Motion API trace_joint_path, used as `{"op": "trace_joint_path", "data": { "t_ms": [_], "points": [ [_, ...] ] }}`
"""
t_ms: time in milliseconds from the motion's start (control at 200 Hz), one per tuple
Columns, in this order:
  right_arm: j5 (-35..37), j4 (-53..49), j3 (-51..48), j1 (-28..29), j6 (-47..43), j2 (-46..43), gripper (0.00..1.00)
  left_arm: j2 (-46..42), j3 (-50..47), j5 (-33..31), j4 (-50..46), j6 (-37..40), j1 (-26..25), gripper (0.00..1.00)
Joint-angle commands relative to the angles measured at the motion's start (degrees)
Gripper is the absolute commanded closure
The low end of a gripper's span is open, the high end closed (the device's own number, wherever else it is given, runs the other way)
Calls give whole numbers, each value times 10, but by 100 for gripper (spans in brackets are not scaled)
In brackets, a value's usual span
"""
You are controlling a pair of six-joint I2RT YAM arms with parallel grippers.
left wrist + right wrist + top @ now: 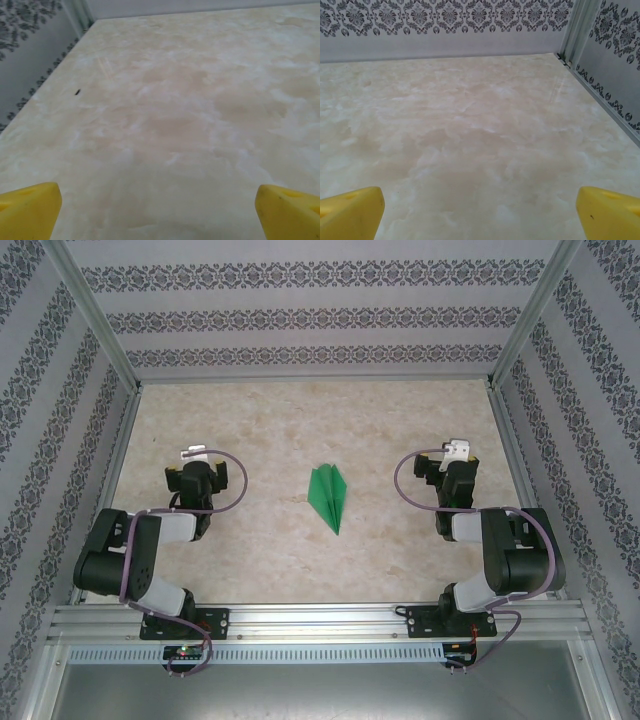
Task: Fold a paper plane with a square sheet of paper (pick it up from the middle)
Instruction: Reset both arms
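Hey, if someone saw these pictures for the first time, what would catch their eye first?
The bright green paper plane lies mid-table, tip toward the arms, vivid against the pale marbled table. The left gripper and right gripper flank it, apart from it, both open and empty.

Yellow jaws cropped at both wrist views' lower edges; tiny dark speck (77, 92), perhaps dirt.

The left end effector (160, 212) hangs over a bare stretch of pale marbled counter (190, 110), its two yellow fingertips (30, 207) set wide apart at the near left and near right corners with nothing between them. A small dark speck (77, 92) lies on the counter at the left, near the patterned wall (30, 45) bordering the far left.
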Motion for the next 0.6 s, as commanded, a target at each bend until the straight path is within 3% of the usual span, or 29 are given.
{"op": "trace_joint_path", "data": {
  "t_ms": [0,100,150,200,250,594],
  "points": [
    [-15,9,13,-1,7,-8,2,4,-1,71,85,34,11,0],
    [-16,9,13,-1,8,-8,2,41,-51,76,227,39,13,0],
    [-15,10,13,-1,8,-8,2,17,-37,82,152,30,14,0],
    [-15,10,13,-1,8,-7,2,36,-27,73,171,29,18,0],
    [-15,10,12,-2,8,-8,2,23,-21,82,131,22,23,0],
    [-15,10,13,-2,8,-8,2,27,-24,83,146,25,23,0]
  ]
}}
